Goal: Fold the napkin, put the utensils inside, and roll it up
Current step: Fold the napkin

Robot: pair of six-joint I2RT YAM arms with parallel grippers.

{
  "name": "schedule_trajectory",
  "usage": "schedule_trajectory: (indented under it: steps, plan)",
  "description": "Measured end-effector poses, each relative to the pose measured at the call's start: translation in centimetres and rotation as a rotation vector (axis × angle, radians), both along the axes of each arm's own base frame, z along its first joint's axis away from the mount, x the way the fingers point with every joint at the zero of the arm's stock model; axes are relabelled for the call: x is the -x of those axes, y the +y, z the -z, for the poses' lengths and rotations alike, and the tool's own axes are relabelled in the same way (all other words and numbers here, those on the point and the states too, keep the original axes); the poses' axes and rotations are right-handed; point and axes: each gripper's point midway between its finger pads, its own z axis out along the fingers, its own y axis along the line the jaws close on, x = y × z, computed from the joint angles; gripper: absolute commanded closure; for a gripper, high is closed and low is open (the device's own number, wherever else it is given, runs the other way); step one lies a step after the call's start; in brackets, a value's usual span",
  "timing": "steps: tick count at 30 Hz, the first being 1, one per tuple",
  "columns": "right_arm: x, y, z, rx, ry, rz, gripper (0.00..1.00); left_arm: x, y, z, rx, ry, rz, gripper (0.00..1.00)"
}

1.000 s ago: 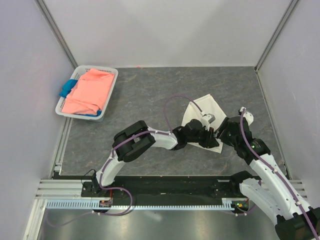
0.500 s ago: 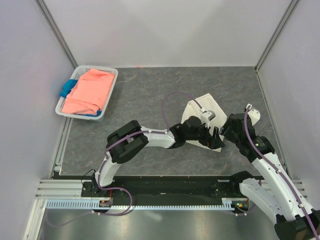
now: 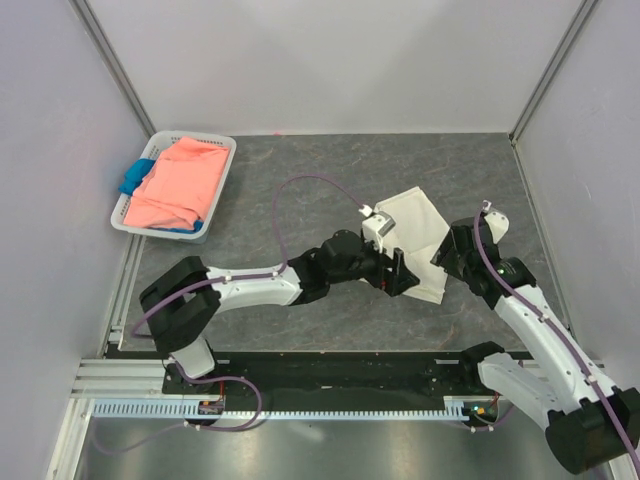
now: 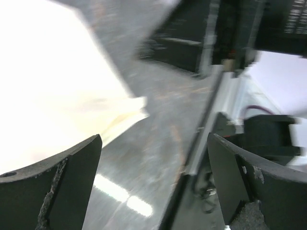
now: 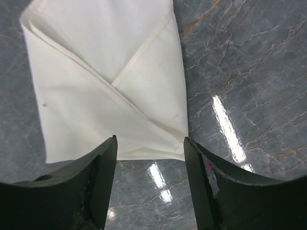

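Left end effector [image 3: 398, 273] agape at napkin [image 3: 418, 214] edge — basket [image 3: 160, 231] apart.

Left arm [image 3: 250, 285] extended low and rightward — left gripper [image 4: 153, 139] jaws spread wide, nothing between. Right arm [image 3: 530, 320] bent at elbow; right gripper [image 5: 150, 139] jaws parted, empty.

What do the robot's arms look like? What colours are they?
The left arm and right arm are white tubes with chunky black joints. A thin purple cable runs along each. The left tool and right tool each have two flat black fingers, a bit scuffed.
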Motion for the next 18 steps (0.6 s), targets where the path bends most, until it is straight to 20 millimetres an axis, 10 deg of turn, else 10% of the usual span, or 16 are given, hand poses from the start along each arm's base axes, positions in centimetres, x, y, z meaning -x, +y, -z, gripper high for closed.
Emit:
schedule_trajectory:
  steps: [11,18]
  plan:
    - [-0.2,0.7,6.7,0.007,0.169,-0.041,0.53,-7.5,11.6,7.5,-0.247,0.123,-0.395,0.20]
    - [0.3,0.5,9.0,0.007,0.223,-0.040,0.53,-7.8,11.7,10.6,-0.276,0.212,-0.399,0.34]
